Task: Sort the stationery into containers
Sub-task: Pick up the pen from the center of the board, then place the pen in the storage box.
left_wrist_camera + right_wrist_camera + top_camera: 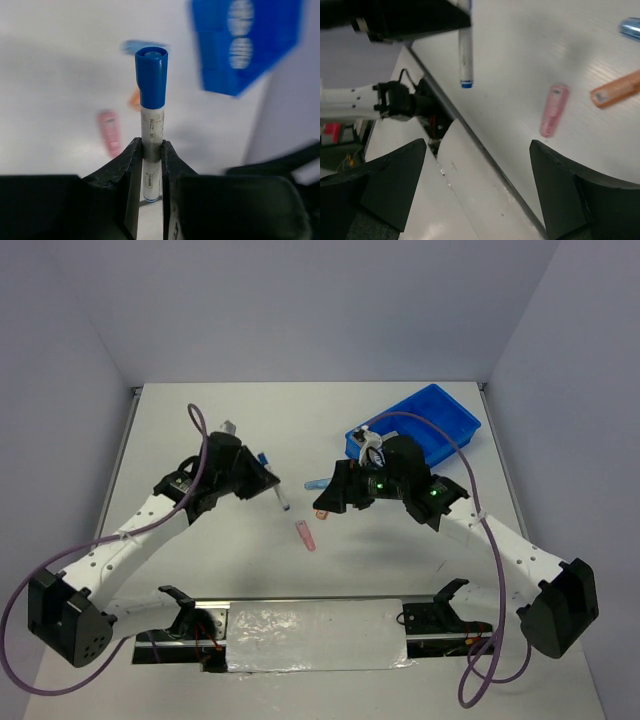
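Left wrist view: blue-white pen (151, 95) clamped in the left jaws, well short of the tray.
Right jaws stand wide and empty above the desk (300, 420). The blue tray (455, 420) at the far right appears to be empty. The pink piece (553, 110), orange piece (615, 89) and blue piece (631, 27) lie loose, so most sorting remains.

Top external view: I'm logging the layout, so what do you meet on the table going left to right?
Blue-white pen clamped in the left gripper → pink piece → blue tray.
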Tool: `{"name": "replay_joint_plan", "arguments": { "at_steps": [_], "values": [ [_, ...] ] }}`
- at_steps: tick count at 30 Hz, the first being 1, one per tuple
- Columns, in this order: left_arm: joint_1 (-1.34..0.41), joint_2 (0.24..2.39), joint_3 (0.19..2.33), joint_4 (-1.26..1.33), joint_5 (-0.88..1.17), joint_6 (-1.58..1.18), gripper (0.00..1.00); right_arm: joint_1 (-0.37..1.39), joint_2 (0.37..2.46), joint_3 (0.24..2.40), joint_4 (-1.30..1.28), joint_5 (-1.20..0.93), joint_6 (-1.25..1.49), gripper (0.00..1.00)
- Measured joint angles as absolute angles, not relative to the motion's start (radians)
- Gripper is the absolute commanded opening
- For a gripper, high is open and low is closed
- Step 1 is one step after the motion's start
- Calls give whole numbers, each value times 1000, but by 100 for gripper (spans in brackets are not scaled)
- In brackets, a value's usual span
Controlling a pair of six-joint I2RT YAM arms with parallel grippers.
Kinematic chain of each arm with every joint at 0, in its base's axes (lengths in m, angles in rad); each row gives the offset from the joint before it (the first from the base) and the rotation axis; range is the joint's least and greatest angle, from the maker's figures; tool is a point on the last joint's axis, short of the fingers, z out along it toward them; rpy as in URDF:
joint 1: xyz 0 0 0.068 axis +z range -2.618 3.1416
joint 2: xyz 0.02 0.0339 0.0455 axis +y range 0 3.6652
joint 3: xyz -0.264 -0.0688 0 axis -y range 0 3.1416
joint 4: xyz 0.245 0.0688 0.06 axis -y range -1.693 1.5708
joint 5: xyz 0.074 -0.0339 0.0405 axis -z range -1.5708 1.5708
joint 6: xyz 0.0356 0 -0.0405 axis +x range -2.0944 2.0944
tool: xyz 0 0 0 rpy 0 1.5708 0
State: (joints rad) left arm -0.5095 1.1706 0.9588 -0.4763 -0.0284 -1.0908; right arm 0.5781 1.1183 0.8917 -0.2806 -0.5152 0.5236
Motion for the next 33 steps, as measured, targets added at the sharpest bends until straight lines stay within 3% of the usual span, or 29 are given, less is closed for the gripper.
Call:
{"name": "replay_joint_plan", "arguments": {
  "at_steps": [6, 13, 15, 16, 17, 19, 20, 21, 22, 23, 24, 25, 29, 33],
  "values": [
    [-524, 1213, 1024, -201, 165, -1168, 0, 640, 1137, 891, -98, -545, 606, 91],
    [-534, 1237, 963, -28, 289, -1248, 0, 639, 1240, 970, -93, -496, 602, 86],
    [-534, 1237, 959, -4, 302, -1264, 0, 639, 1269, 985, -101, -478, 590, 80],
    [-534, 1236, 959, 3, 304, -1264, 0, 639, 1282, 988, -102, -472, 586, 71],
    [-534, 1235, 959, 8, 306, -1264, 0, 639, 1290, 989, -102, -468, 584, 55],
    [-534, 1231, 959, 11, 311, -1264, 0, 639, 1301, 989, -101, -467, 580, 43],
    [-533, 1229, 957, 12, 309, -1262, 1, 639, 1305, 989, -96, -473, 585, 32],
    [-533, 1227, 951, 16, 305, -1262, 36, 639, 1306, 989, -85, -485, 593, 26],
    [-533, 1226, 943, 22, 305, -1266, 36, 640, 1306, 989, -81, -487, 590, 19],
    [-533, 1225, 940, 20, 304, -1268, 54, 644, 1306, 989, -80, -485, 586, 12],
    [-533, 1221, 939, 17, 305, -1258, 95, 644, 1306, 989, -84, -489, 580, 6],
    [-533, 1217, 939, 9, 299, -1249, 99, 644, 1308, 991, -83, -488, 564, 0],
    [-530, 1240, 1047, -165, 238, -1169, 99, 621, 1315, 1032, -155, -447, 455, 0],
    [-466, 1321, 1326, -430, 100, -1076, 99, 496, 1333, 1068, -266, -372, 331, 0]
  ]
}}
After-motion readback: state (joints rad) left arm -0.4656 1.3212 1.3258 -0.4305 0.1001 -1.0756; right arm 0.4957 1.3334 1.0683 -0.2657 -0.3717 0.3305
